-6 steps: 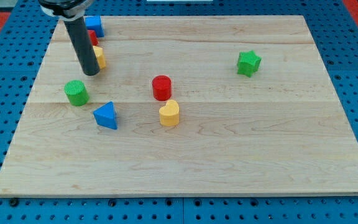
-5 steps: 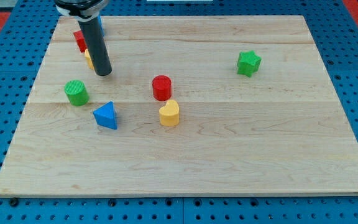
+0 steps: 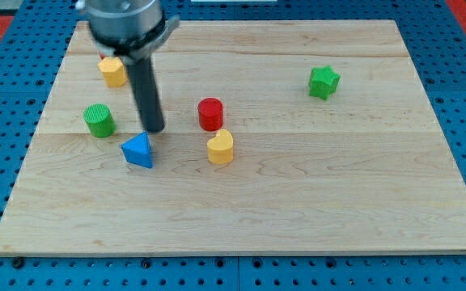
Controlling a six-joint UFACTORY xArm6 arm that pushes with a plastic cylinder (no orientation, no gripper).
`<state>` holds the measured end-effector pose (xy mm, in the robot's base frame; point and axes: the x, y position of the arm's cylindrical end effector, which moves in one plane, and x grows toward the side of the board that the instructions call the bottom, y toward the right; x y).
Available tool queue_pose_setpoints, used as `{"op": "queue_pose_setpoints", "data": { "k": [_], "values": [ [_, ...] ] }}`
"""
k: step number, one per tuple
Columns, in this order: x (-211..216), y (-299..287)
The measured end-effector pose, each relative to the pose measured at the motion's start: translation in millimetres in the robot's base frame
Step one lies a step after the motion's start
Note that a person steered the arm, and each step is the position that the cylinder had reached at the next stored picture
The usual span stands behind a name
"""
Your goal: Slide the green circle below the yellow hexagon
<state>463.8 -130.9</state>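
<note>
The green circle (image 3: pixel 99 120) sits at the board's left. The yellow hexagon (image 3: pixel 112 71) lies above it and slightly to the right, near the view's top left. My tip (image 3: pixel 153 128) rests on the board to the right of the green circle, just above the blue triangle (image 3: pixel 138 150) and left of the red cylinder (image 3: pixel 210 114). The rod's upper part hides the board's top edge near the left corner behind it.
A yellow heart-shaped block (image 3: pixel 220 147) lies just below the red cylinder. A green star (image 3: pixel 324 82) sits at the right. The wooden board (image 3: pixel 298 202) lies on a blue pegboard.
My tip has moved down and to the right, from beside the yellow hexagon to just above the blue triangle. The hexagon now shows fully. It has moved a little to the left; the blocks at the front have not visibly moved.
</note>
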Motion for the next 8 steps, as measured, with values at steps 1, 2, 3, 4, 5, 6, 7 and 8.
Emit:
{"op": "queue_pose_setpoints", "data": {
  "k": [1, 2, 3, 4, 5, 6, 7, 8],
  "values": [
    [24, -66],
    [0, -84],
    [-23, -84],
    [-24, -76],
    [13, -66],
    [-13, -59],
    [-39, -54],
    [-41, -52]
  ]
}}
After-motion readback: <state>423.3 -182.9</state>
